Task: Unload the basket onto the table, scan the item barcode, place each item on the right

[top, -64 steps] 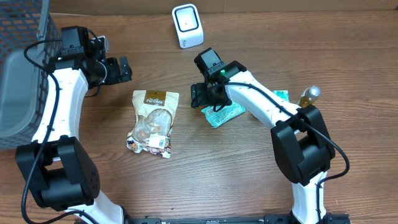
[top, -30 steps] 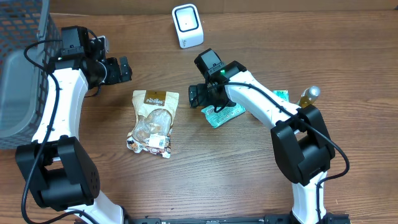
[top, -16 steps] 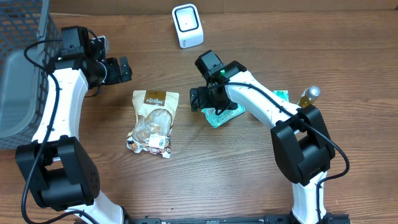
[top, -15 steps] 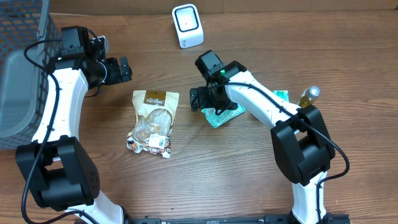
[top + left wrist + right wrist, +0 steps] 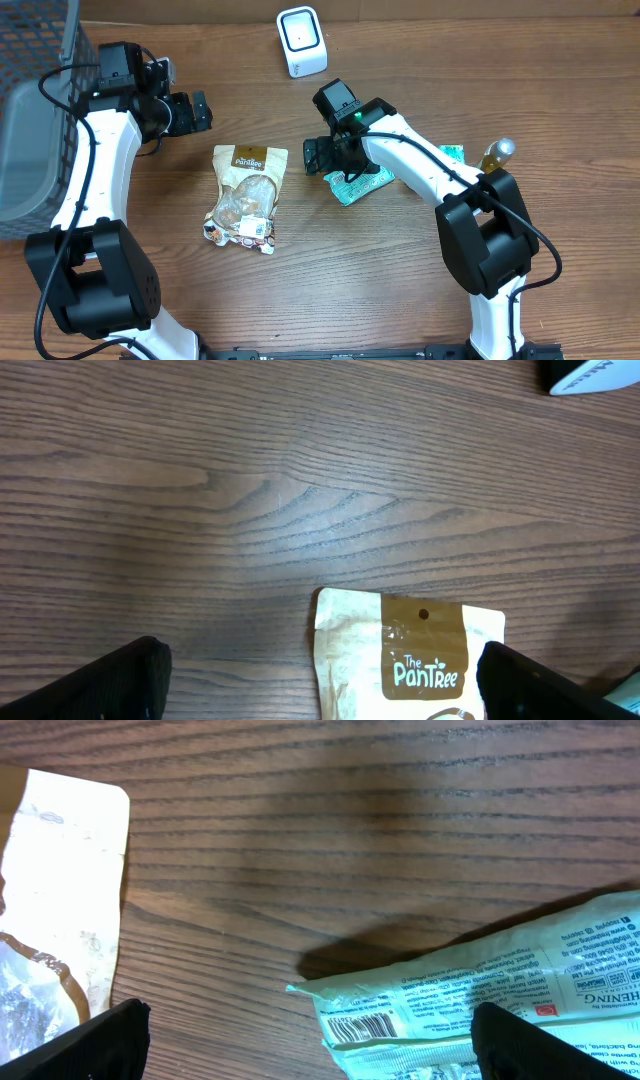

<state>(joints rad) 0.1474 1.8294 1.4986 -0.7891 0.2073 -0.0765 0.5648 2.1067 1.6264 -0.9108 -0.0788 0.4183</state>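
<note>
While our right claw hangs with fingers spread wide just over the pale green packet, which lies flat on the tabletop with its barcode facing up, our left claw is also spread apart, gripping nothing, near the brown snack pouch.

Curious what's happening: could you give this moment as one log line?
right gripper: open, above green packet | left gripper: open, empty | scanner: far edge
</note>
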